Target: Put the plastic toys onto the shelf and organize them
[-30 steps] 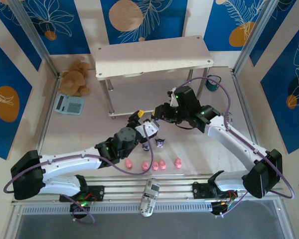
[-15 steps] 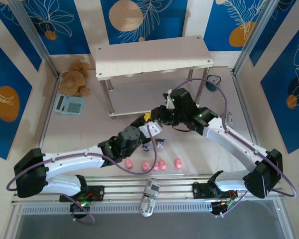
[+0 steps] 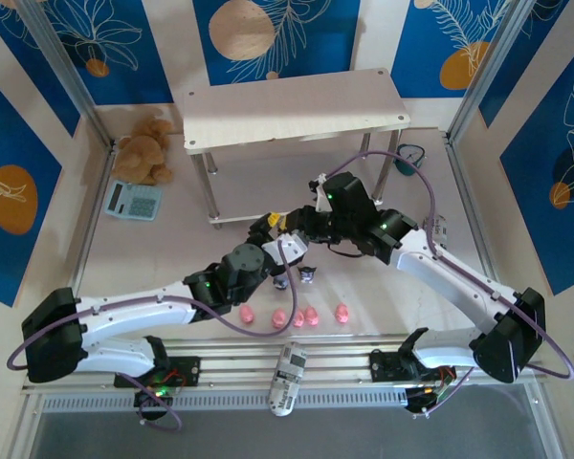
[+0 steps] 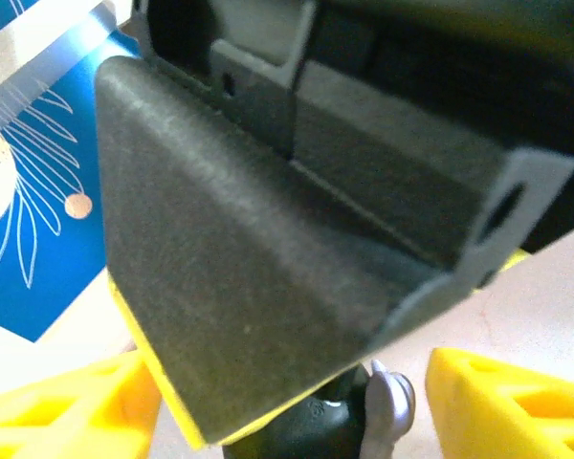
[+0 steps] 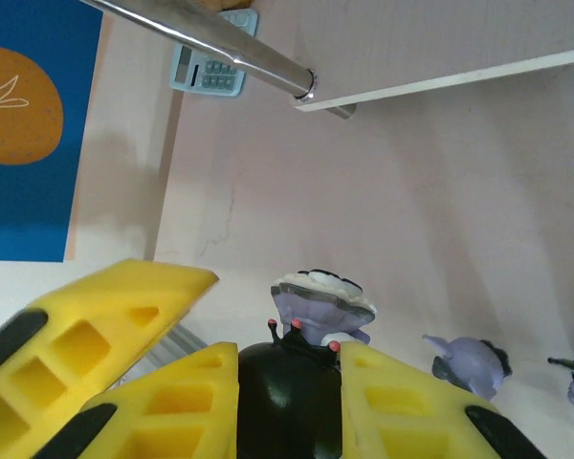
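- Right gripper (image 5: 287, 375) has shifted slightly left toward the left gripper and is clenched on a purple-and-white figurine (image 5: 320, 298).
- Left gripper (image 4: 297, 411) has its fingers spread, grasping nothing, crowded against the right one.
- Pigs (image 3: 298, 316) wait on the table.
- Metal leg (image 5: 210, 38) is close ahead; the top tier is bare.

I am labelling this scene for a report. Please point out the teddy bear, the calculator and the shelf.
teddy bear (image 3: 143, 153), top view, its body.
calculator (image 3: 134, 201), top view, its keypad.
shelf (image 3: 292, 105), top view, its upper board.
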Motion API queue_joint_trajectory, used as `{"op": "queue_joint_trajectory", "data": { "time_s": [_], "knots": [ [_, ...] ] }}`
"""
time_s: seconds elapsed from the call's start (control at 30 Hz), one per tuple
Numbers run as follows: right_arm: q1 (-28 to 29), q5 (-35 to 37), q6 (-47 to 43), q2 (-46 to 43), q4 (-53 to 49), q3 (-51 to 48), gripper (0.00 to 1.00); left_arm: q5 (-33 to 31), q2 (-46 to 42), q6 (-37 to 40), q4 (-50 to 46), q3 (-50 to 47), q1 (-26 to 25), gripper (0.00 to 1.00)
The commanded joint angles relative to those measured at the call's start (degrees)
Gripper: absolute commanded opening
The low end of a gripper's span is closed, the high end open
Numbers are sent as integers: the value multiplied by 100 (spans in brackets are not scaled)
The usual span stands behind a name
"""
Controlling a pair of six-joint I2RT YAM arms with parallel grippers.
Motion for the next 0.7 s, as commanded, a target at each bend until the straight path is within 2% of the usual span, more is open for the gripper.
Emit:
{"op": "queue_joint_trajectory", "data": {
  "time_s": [0.0, 0.13, 0.3, 0.53, 0.67],
  "knots": [
    [84, -100, -23, -168, -49, 172, 0, -184, -78, 70, 171, -30, 29, 76],
    [174, -135, -31, -173, -31, 216, 0, -121, -105, 75, 122, -21, 55, 74],
    [264, -332, -49, -56, 18, 298, 0, 70, -141, 16, 27, 27, 123, 67],
    [445, -564, -218, 74, -95, 432, 0, 243, -178, -51, -40, 50, 250, 71],
    [554, -729, -399, 133, -183, 536, 0, 474, -259, -301, -328, 115, 428, 69]
  ]
}}
